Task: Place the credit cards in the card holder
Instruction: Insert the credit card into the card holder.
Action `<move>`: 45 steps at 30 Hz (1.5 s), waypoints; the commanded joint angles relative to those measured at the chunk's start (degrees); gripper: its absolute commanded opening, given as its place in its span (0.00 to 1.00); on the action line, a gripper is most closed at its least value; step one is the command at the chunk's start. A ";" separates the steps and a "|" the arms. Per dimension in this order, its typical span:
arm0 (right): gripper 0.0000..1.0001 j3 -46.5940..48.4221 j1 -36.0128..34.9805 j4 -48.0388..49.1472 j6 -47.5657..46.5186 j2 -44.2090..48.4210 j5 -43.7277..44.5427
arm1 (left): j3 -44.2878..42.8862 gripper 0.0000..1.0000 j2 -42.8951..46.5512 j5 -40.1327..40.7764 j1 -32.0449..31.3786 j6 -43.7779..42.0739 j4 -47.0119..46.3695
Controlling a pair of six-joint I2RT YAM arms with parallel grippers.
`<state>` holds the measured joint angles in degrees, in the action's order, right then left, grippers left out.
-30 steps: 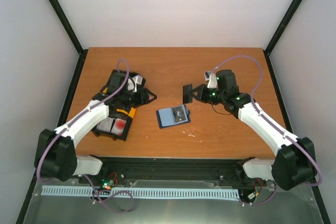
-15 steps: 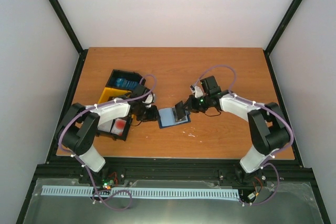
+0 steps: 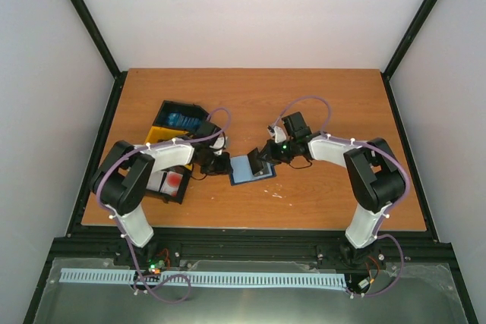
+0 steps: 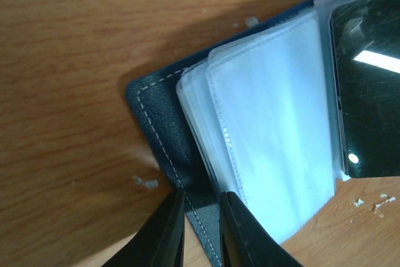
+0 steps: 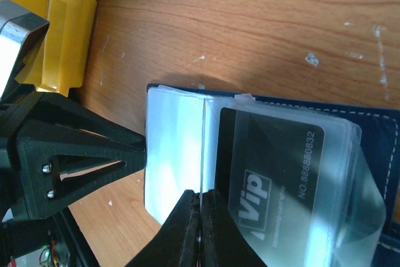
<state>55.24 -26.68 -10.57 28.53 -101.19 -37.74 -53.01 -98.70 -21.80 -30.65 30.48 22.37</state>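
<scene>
The card holder [image 3: 244, 170] lies open on the table, navy outside with clear sleeves [image 4: 275, 123] inside. My left gripper [image 3: 220, 163] is closing on its stitched left cover edge [image 4: 159, 123], with its fingertips [image 4: 201, 195] on either side. My right gripper [image 3: 262, 158] is shut on a dark credit card and holds it upright over the holder's fold. The right wrist view shows this card edge-on as a thin line [image 5: 204, 148] above the gripper [image 5: 201, 193]. Another dark card marked "Vip" [image 5: 275, 173] sits in a sleeve on the right half. White cards with a red blotch [image 3: 171, 181] lie in the tray.
A black-and-yellow tray [image 3: 164, 136] stands left of the holder, with blue cards [image 3: 181, 120] in its far compartment; its yellow wall [image 5: 62, 35] is close to the left gripper's fingers [image 5: 81, 148]. Black frame posts rise at the table's corners.
The left gripper has left the tray and is closing on the holder's left edge. The right gripper has carried the dark card from mid-air down onto the open holder.
</scene>
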 commanded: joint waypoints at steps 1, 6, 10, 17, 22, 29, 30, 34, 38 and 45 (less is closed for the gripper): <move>0.03 0.43 -0.25 3.32 -1.44 -1.68 1.56 | -3.06 0.16 -1.83 1.59 -0.20 -0.17 1.18; 0.03 -1.01 -0.26 6.23 -0.93 -3.04 0.92 | -3.96 0.11 -3.19 2.41 -0.19 0.44 2.31; 0.03 -2.71 -0.29 8.22 0.51 -3.22 1.22 | -4.63 0.07 -4.23 3.18 -0.20 0.80 3.42; 0.03 -9.49 -0.47 14.18 6.13 3.26 6.94 | -5.14 0.06 -4.77 4.35 -0.20 1.07 4.56; 0.03 -11.36 -0.46 14.28 7.44 7.59 10.49 | -5.26 0.06 -4.50 5.23 -0.20 1.07 4.96; 0.03 -11.14 -0.48 12.50 7.53 8.66 10.53 | -5.29 0.06 -4.21 4.62 -0.20 0.40 4.52; 0.03 -11.21 -0.48 12.17 7.58 9.10 10.80 | -5.26 0.06 -3.82 4.11 -0.20 0.11 4.21; 0.03 -11.61 -0.46 11.62 7.76 9.01 11.39 | -5.35 0.13 -2.13 1.73 -0.20 -0.56 2.54; 0.03 -12.22 -0.48 12.59 8.11 6.97 9.97 | -4.62 0.20 -0.03 -1.79 -0.19 -0.72 -0.45; 0.03 -12.70 -0.49 14.86 8.65 5.57 7.85 | -3.02 0.25 1.81 -5.43 -0.20 -0.56 -4.41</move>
<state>43.07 -26.79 2.09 36.67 -94.43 -28.47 -56.45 -98.39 -24.23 -30.65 30.48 21.41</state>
